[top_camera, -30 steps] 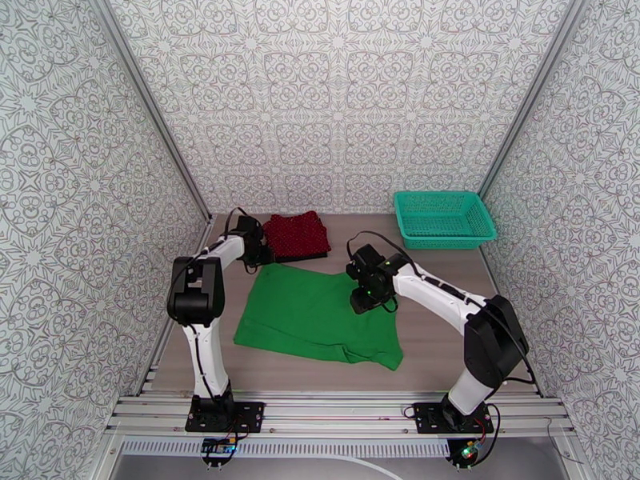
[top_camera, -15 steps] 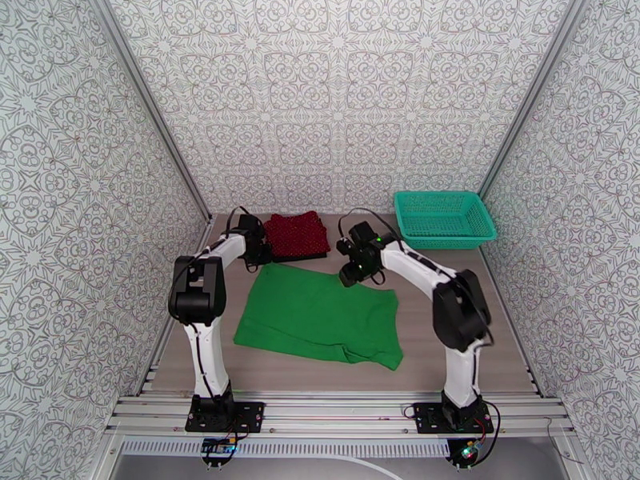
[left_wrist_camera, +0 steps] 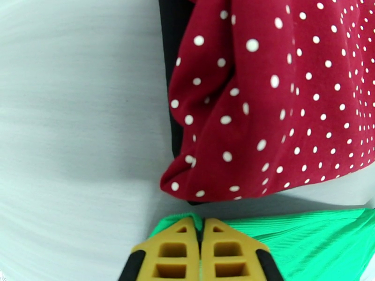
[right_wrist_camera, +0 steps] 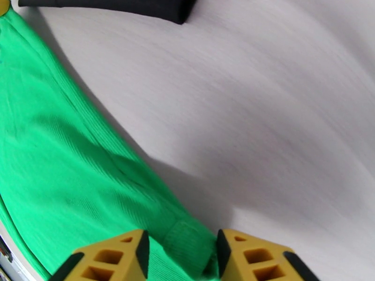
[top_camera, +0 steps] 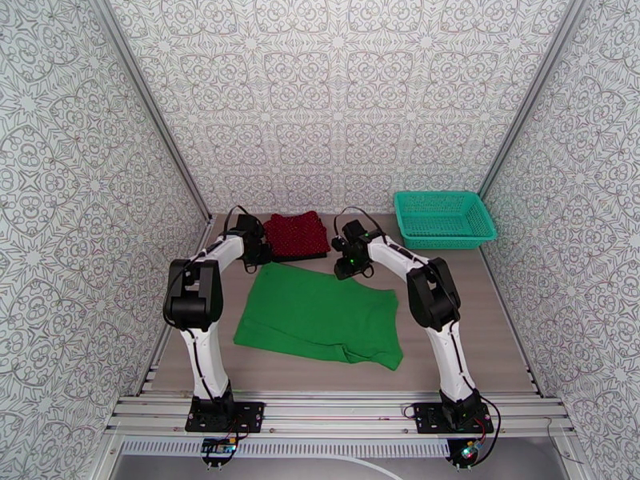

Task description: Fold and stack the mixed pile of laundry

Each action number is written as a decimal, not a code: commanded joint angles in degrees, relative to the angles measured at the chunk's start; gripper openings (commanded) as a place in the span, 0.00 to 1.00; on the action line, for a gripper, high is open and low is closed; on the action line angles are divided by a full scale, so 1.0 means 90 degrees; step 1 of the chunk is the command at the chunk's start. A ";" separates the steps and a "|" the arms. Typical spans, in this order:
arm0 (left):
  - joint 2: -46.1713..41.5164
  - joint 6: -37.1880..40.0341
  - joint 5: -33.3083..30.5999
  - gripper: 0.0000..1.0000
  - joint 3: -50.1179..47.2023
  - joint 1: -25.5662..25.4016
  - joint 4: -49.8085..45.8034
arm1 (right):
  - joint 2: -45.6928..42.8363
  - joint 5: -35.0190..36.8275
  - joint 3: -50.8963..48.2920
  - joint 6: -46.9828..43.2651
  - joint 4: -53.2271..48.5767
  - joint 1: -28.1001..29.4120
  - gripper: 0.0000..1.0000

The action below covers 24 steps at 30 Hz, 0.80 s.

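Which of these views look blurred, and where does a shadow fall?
Top external: sharp, evenly lit. Left wrist: the table looks smeared, the dotted dark red garment crisp. Right wrist: table grain streaked, a soft shadow beside the green garment.

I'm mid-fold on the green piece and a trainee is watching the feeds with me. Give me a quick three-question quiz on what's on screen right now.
1. True or false: the right gripper is clamped shut with nothing between its jaws.
2. The dark red dotted garment lies on top of: A) the black garment; B) the teal basket; C) the table alone.
3. Fill in: the left gripper is shut at a corner of the ___ garment.

Key
1. False: its jaws are open, with a fold of the green garment between them.
2. A
3. green
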 commanded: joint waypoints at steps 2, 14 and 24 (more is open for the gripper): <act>-0.0241 -0.0026 -0.0025 0.00 -0.0037 0.0027 0.0088 | 0.0154 -0.0141 0.0099 0.0095 -0.0079 -0.0042 0.34; -0.0599 -0.0135 0.0004 0.00 -0.0268 0.0084 0.0202 | -0.0231 0.0035 -0.0101 0.0011 0.0188 -0.0048 0.00; -0.1123 -0.0307 0.0120 0.00 -0.0869 0.0226 0.0542 | -0.1424 -0.0465 -0.1920 -0.0018 0.1526 -0.0041 0.00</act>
